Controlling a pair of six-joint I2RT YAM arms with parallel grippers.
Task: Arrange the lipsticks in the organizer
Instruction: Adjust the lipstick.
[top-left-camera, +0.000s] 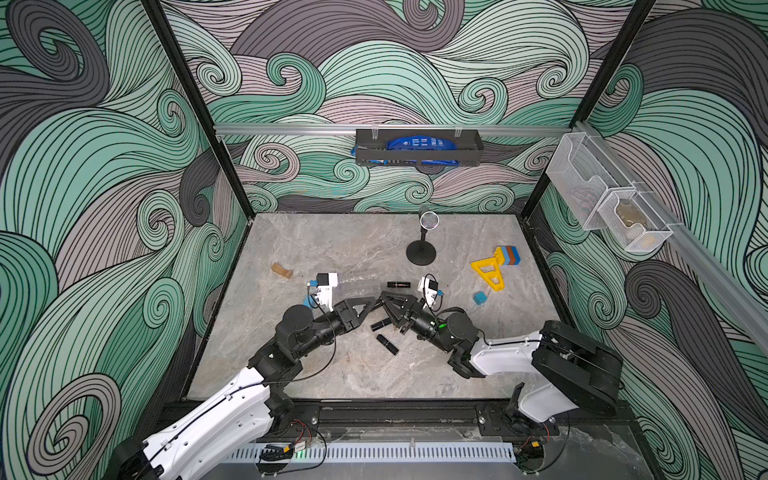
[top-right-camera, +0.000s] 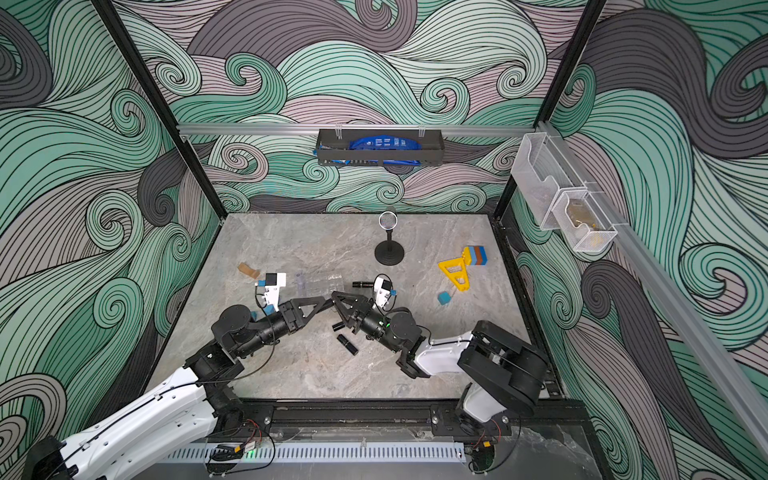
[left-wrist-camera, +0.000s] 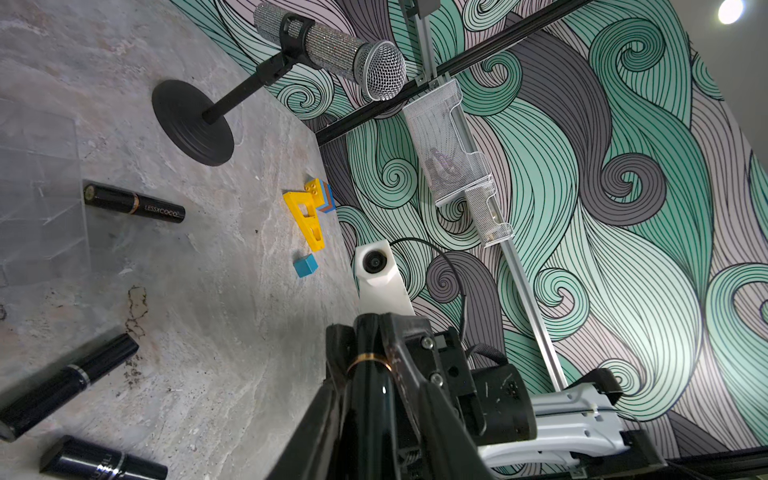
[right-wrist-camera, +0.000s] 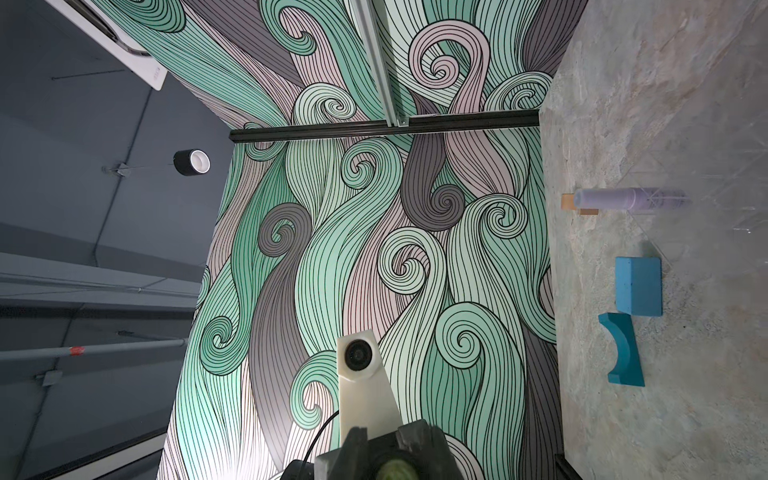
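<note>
The right gripper (top-left-camera: 385, 297) is pinching a lipstick (left-wrist-camera: 370, 399). The left gripper (top-left-camera: 374, 301) meets it tip to tip. The left fingers (left-wrist-camera: 316, 428) sit on both sides of that same lipstick, very close. I cannot tell if they press it. The lipstick is up off the table (top-left-camera: 332, 249), right between the two grippers.

The organizer (top-left-camera: 359, 286) lies just past the left gripper. A purple tube (right-wrist-camera: 615, 198) stands in it.

A second lipstick (top-left-camera: 398, 284) lies flat just past the right gripper, right at the organizer's edge. A third lipstick (top-left-camera: 380, 325) lies flat just behind the right gripper's tips, on the side near the arms. A fourth lipstick (top-left-camera: 387, 344) lies flat a bit further back from it.
</note>
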